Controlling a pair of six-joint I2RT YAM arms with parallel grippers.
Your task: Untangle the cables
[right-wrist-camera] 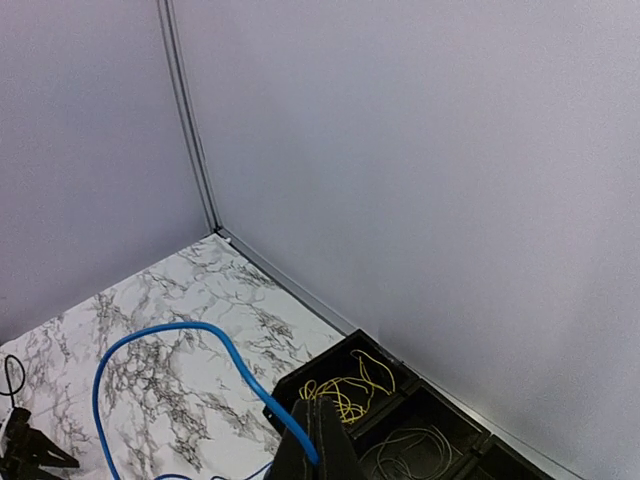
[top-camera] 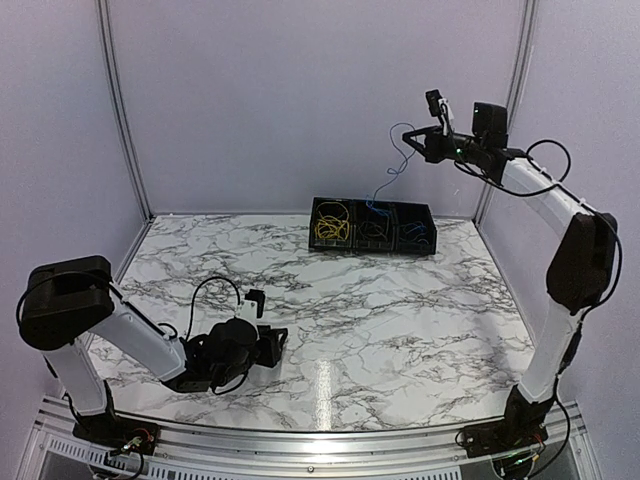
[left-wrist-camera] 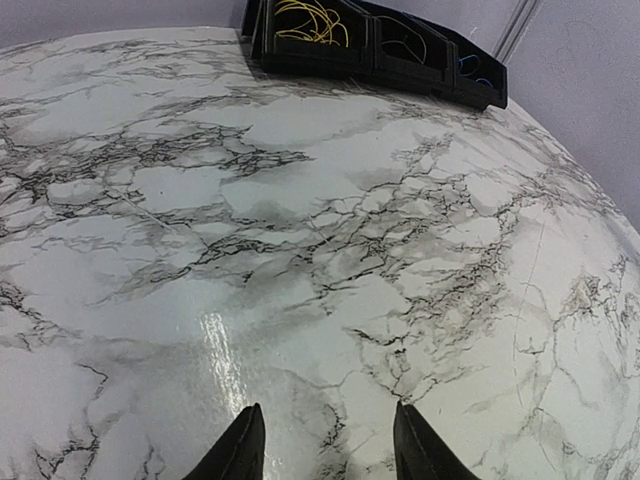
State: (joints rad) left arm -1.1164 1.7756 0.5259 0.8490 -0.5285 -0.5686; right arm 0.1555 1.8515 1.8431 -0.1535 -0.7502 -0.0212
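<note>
My right gripper (top-camera: pixel 418 141) is raised high above the back of the table, shut on the blue cable (top-camera: pixel 397 165), which hangs down toward the black tray (top-camera: pixel 342 248). In the right wrist view the blue cable (right-wrist-camera: pixel 160 335) loops out from between my closed fingers (right-wrist-camera: pixel 322 440). The yellow cable (top-camera: pixel 331 225) lies in the tray's left compartment, also in the right wrist view (right-wrist-camera: pixel 350 388). The grey cable (top-camera: pixel 374 230) lies in the middle compartment. My left gripper (top-camera: pixel 276 342) is open and empty, low over the marble near the front left; its fingertips (left-wrist-camera: pixel 243 450) show at the bottom.
The three-compartment tray sits at the back centre near the rear wall; it shows in the left wrist view (left-wrist-camera: pixel 300 60) too. Grey walls with metal corner posts (top-camera: pixel 120 120) enclose the marble table (top-camera: pixel 400 320). The right arm's elbow (top-camera: pixel 585 255) stands tall at the right.
</note>
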